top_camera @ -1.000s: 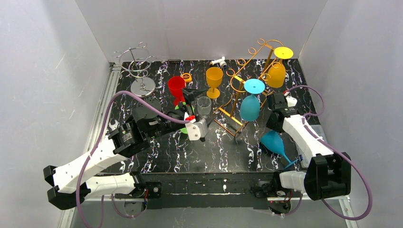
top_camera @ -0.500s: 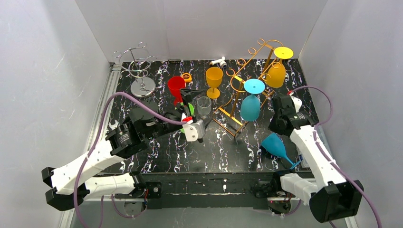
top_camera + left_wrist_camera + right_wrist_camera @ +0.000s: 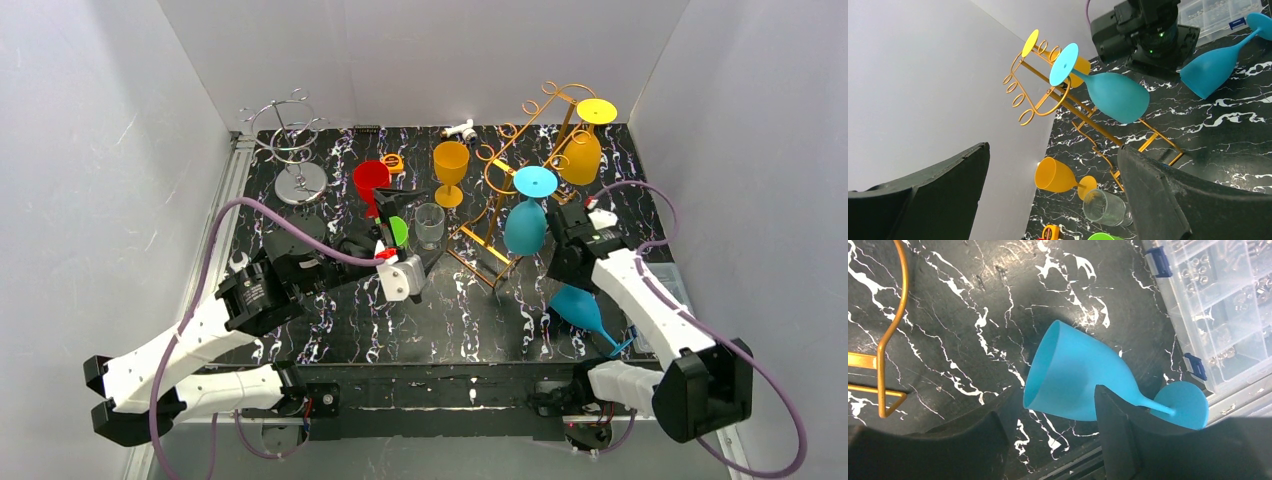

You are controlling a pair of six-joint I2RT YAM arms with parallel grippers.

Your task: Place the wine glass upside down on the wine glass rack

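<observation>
Right wrist view: the right pincer point(image 3: 1055, 400) hangs released over the blue glass point(image 3: 1075, 375) lying on the table point(image 3: 973, 300), not yet grasped; the rack point(image 3: 863, 360) already carries two others

a clear tumbler point(image 3: 429, 224) stands near the middle, and a clear screw box point(image 3: 1228, 305) lies at the near right.

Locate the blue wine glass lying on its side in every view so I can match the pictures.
Top external: the blue wine glass lies at lower right, beside the right arm.
Left wrist: it is in the upper right corner, on the table.
Right wrist: it is at centre, rim pointing left.
Shared landmark: the gold rack, left of the glass in every view.
</observation>
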